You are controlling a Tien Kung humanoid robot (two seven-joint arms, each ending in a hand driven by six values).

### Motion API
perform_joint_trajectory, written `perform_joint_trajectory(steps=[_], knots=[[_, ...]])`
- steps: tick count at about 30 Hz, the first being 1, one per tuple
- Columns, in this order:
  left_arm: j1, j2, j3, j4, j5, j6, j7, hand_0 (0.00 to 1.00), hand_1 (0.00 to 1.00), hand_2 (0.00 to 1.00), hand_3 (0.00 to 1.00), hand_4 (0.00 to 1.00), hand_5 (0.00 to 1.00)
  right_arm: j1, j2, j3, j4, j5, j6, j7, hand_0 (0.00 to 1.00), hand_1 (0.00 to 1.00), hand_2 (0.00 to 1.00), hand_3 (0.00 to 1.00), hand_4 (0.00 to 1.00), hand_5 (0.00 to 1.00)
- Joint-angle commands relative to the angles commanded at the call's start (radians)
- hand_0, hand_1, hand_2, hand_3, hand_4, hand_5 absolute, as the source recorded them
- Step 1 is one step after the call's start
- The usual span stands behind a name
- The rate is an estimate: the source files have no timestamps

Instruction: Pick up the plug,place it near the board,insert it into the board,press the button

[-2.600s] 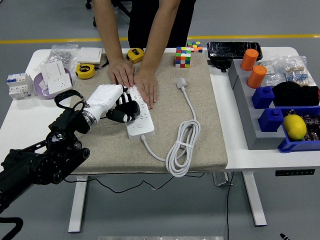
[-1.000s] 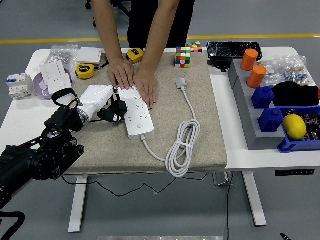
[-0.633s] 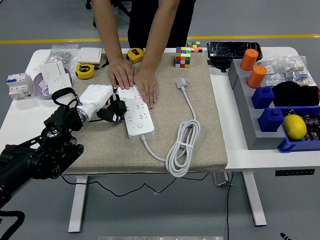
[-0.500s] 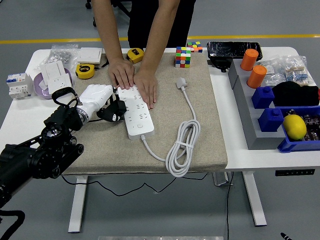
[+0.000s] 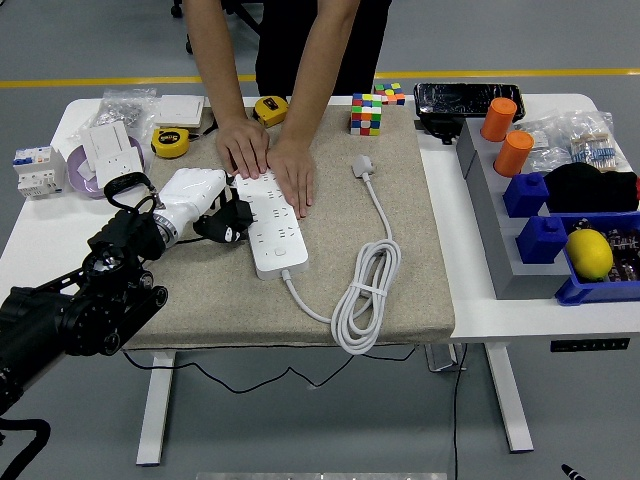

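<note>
White table (image 5: 40, 232) carries beige mat (image 5: 405, 270), bins (image 5: 530, 238)

A colourful puzzle cube (image 5: 366, 114) is sitting at the beige mat's (image 5: 420, 290) far edge; two orange cups (image 5: 507, 136) are standing right, a lemon (image 5: 589, 253) lying in a blue bin (image 5: 590, 288).

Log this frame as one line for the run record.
left robot hand: curled beside power strip, holding plug | plug: in left hand, unplugged | person's hands: pressing strip's far end | right arm: out of view
</note>
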Motion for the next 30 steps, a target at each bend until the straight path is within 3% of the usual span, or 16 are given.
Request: perform_joint_trajectory(steps=[5,6,11,12,17,18,20,23,24,30], knots=[[-0.001,0.001,-0.001,0.005,-0.023,-0.020,-0.007,0.602,0.710,0.605,0.563,0.940,0.218,0.001,0.000,-0.001,0.000,0.003,-0.003,0.003,0.824,0.736,0.745,0.778,0.998,0.928],[-0.001,0.001,-0.001,0.005,-0.026,-0.023,-0.009,0.778,0.848,0.766,0.750,0.998,0.403,0.000,0.000,-0.001,0.000,0.003,-0.003,0.003,0.824,0.735,0.744,0.778,0.998,0.928],[-0.002,0.002,-0.002,0.008,-0.035,-0.029,-0.012,0.778,0.848,0.766,0.750,0.998,0.403,0.000,0.000,0.000,0.000,0.005,-0.006,0.005,0.824,0.735,0.744,0.778,0.998,0.928],[-0.002,0.002,-0.002,0.009,-0.036,-0.029,-0.012,0.808,0.884,0.806,0.800,0.998,0.571,0.000,0.000,0.000,0.000,0.005,-0.006,0.006,0.824,0.735,0.742,0.778,0.998,0.926],[-0.002,0.004,-0.007,0.007,-0.044,-0.035,-0.017,0.808,0.884,0.806,0.800,0.998,0.571,-0.001,0.000,0.001,0.000,0.005,-0.005,0.005,0.824,0.735,0.742,0.778,0.998,0.926],[0.000,0.007,-0.010,0.003,-0.049,-0.041,-0.018,0.837,0.931,0.847,0.846,0.998,0.759,-0.001,0.000,0.001,0.000,0.004,-0.005,0.005,0.824,0.735,0.743,0.776,0.998,0.924],[0.004,0.013,-0.017,-0.008,-0.066,-0.052,-0.023,0.837,0.931,0.847,0.846,0.998,0.759,-0.001,0.000,0.001,0.000,0.004,-0.005,0.005,0.824,0.735,0.743,0.776,0.998,0.924],[0.018,0.031,-0.038,-0.054,-0.102,-0.084,-0.031,0.837,0.931,0.847,0.846,0.998,0.759,-0.003,0.001,0.003,0.000,0.003,-0.005,0.005,0.824,0.735,0.743,0.776,0.998,0.924],[0.021,0.034,-0.043,-0.065,-0.109,-0.089,-0.033,0.906,0.993,0.908,0.889,0.998,0.983,-0.004,0.001,0.003,0.000,0.003,-0.005,0.005,0.824,0.735,0.743,0.775,0.998,0.922],[0.061,0.067,-0.112,-0.191,-0.167,-0.128,-0.035,0.918,0.998,0.919,0.895,0.998,0.998,-0.004,0.002,0.003,0.000,0.003,-0.006,0.005,0.824,0.735,0.742,0.776,0.998,0.921]])
